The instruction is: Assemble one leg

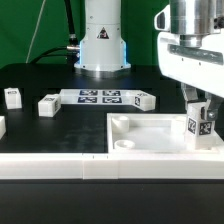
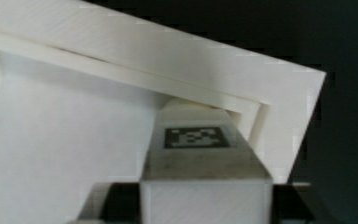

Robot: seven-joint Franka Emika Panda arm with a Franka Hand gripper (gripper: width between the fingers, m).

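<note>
My gripper (image 1: pixel 198 112) is shut on a leg (image 1: pixel 197 126), a small white post with a black-and-white tag, and holds it upright over the near right corner of the large white tray (image 1: pixel 150 138). In the wrist view the leg (image 2: pixel 199 150) sits between my dark fingertips (image 2: pixel 123 200), its tagged end pointing at the tray's corner (image 2: pixel 247 95). Whether the leg touches the tray I cannot tell. Three other legs lie on the black table: one (image 1: pixel 13 97) at the exterior view's left, one (image 1: pixel 47 105) beside it, one (image 1: pixel 145 100) near the marker board.
The marker board (image 1: pixel 100 97) lies flat in front of the arm's base (image 1: pixel 103 45). A white wall (image 1: pixel 60 165) runs along the table's near side. A white part (image 1: pixel 2 127) shows at the exterior view's left edge.
</note>
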